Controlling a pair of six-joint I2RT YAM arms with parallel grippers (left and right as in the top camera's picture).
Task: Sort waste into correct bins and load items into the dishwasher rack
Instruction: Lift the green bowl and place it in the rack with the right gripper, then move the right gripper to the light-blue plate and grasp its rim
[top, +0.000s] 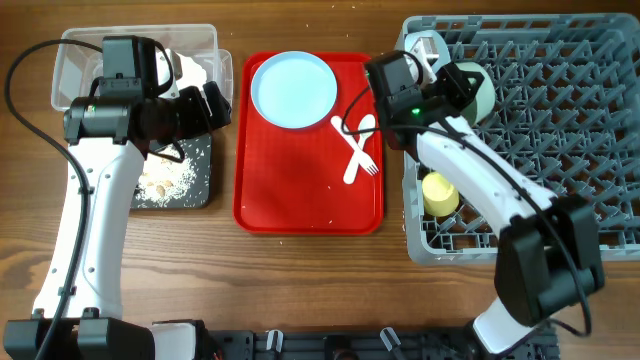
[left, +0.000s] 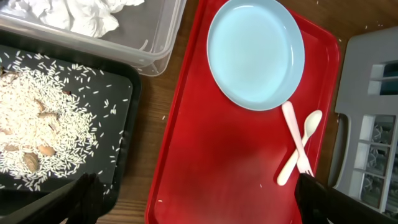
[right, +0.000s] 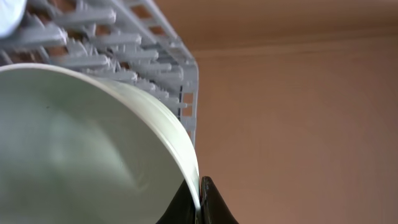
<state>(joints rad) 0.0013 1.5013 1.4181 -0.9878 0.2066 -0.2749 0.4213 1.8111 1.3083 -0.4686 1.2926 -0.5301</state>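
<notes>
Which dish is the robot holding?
The green bowl, pinched at its rim by the right gripper. The blue plate lies on the red tray, and the yellow cup sits in the rack.

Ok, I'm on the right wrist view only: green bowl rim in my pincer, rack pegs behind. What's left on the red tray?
Observer: The pale blue plate, with the white fork and spoon crossed beside it.
Operator: Anything loaded already?
Observer: The yellow cup sits in the dishwasher rack, by its left wall.
Operator: And my other arm?
Observer: The left pincer hangs open and empty by the red tray's left edge.
</notes>
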